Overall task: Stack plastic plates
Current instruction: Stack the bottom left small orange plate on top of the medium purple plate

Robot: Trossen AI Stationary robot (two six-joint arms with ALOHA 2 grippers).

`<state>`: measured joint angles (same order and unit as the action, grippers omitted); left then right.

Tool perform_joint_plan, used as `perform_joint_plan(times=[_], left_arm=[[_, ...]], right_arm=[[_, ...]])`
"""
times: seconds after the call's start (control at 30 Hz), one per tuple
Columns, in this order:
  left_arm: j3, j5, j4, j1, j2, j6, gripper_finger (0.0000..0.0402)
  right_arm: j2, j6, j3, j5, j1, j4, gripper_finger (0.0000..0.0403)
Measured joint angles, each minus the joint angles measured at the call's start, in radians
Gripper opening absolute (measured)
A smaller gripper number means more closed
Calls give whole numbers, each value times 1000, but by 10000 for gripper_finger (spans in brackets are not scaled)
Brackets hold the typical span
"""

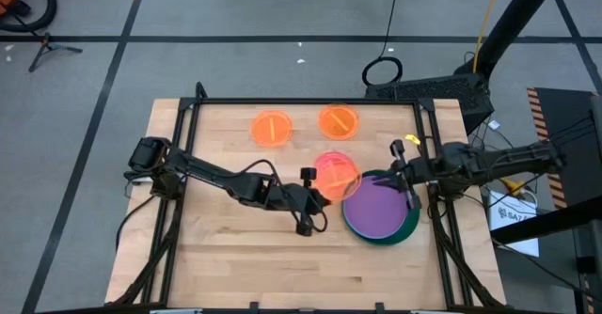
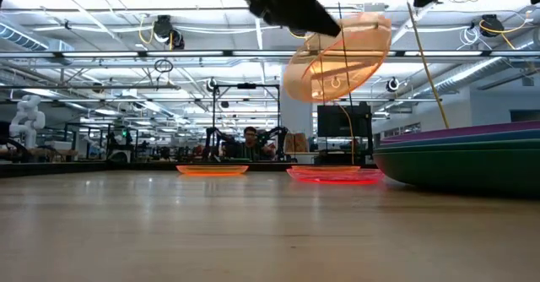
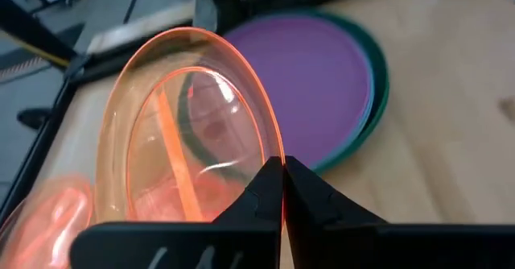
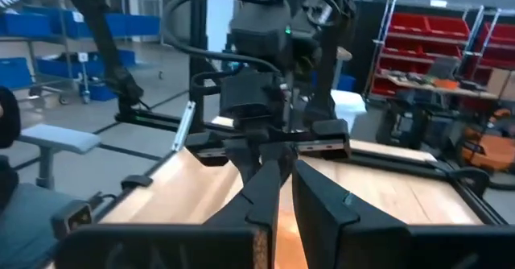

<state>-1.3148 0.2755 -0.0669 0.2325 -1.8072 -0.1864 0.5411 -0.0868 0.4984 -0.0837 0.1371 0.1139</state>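
Note:
My left gripper [image 1: 320,199] is shut on a small translucent orange plate [image 3: 185,124], held up and tilted above the table's middle [image 2: 337,58]. Under it a pink plate [image 2: 333,175] lies flat on the wood, seen too in the left wrist view [image 3: 48,221]. To the right stands a stack: a purple plate [image 1: 379,208] on top, a blue one under it, and a dark green one [image 2: 456,168] at the bottom. Two more orange plates [image 1: 271,127] [image 1: 339,121] lie near the far edge. My right gripper [image 1: 397,173] hovers level by the stack's far right side, nearly shut. My left gripper pinches the orange plate's rim [image 3: 278,168] between its two fingers, which come in slanting downward from the table's left. The plate is lifted clear of the table. It stands tilted on edge beyond the fingertips, its hollow side turned toward the wrist camera.
Black frame rails run along the table's left [image 1: 179,164], far and right [image 1: 435,164] sides. Bare wood [image 1: 282,267] spans the near half. Beyond the far edge a person [image 2: 251,138] sits among other robot rigs.

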Motion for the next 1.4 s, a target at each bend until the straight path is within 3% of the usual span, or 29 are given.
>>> perform_joint_plan(times=[0.1,0.3,0.67,1.4], left_arm=[[0,-17,63,1,-7,5,3],[-1,-23,232,6,-75,-7,3],[0,-24,462,4,-189,-10,3],[-1,-93,647,-11,-268,31,3]], right_arm=[[-10,0,0,-3,28,1,31],[-10,-15,0,-105,66,15,31],[-15,-56,0,-106,101,31,31],[-15,-59,0,-105,101,32,31]])
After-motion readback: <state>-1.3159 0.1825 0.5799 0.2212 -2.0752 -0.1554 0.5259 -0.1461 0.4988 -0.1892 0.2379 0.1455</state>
